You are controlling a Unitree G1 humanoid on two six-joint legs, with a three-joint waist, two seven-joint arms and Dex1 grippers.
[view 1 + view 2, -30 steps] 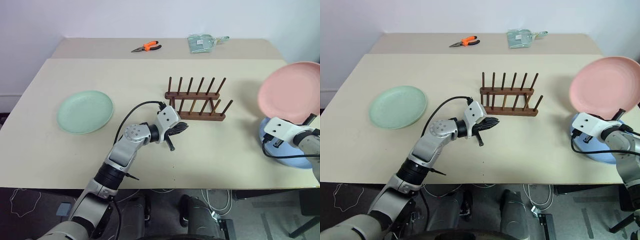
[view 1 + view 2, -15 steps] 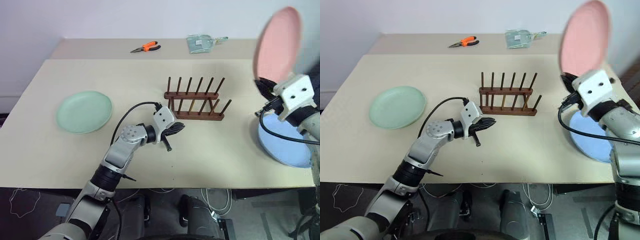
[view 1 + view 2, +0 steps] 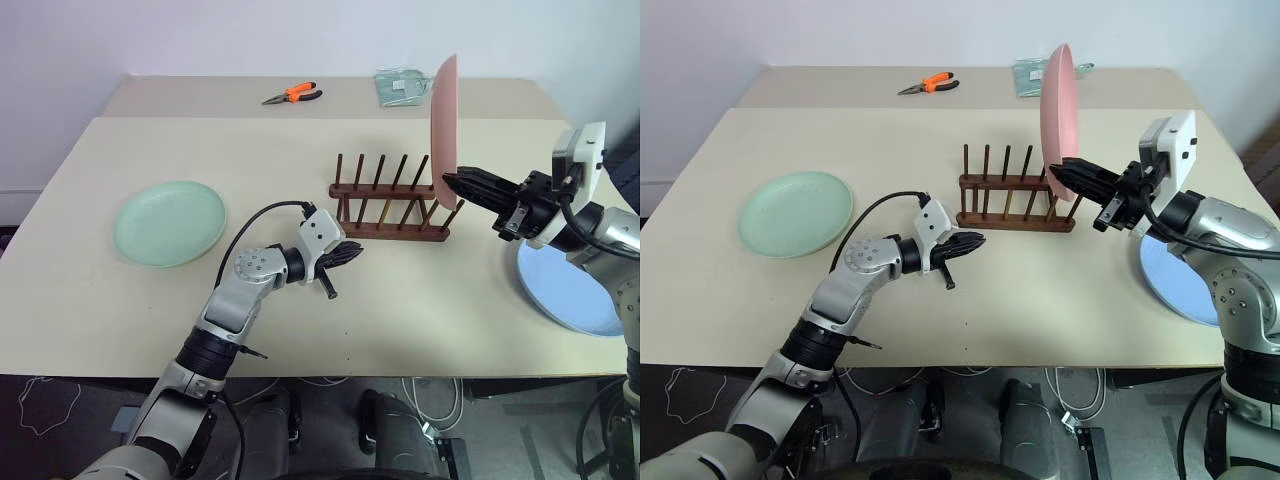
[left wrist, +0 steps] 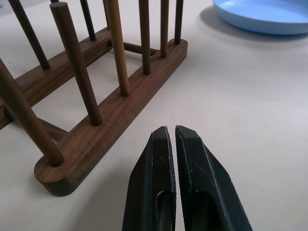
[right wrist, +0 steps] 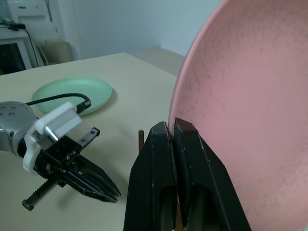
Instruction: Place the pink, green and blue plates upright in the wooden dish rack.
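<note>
pink plate: held on edge above the right end of the rack, its lower rim pinched; it looks stiff, light and smooth, so it could pivot or slip in a rim pinch.
hold point: a grip on the lower rim, as now, leaves the rest free to drop between two pegs; I judge a slow, straight descent is needed.
right tool: clenched on the pink plate's rim, reaching in from the right of the rack.
rack: dark wood with thin upright pegs, empty; light enough to slide if bumped, I would guess.
left tool: clenched on nothing, just in front of the rack's left end, apart from it.
blue plate: flat on the desk, right of the rack.
green plate: flat on the desk, well left of the rack; a flat plate offers only its rim to take hold of.
</note>
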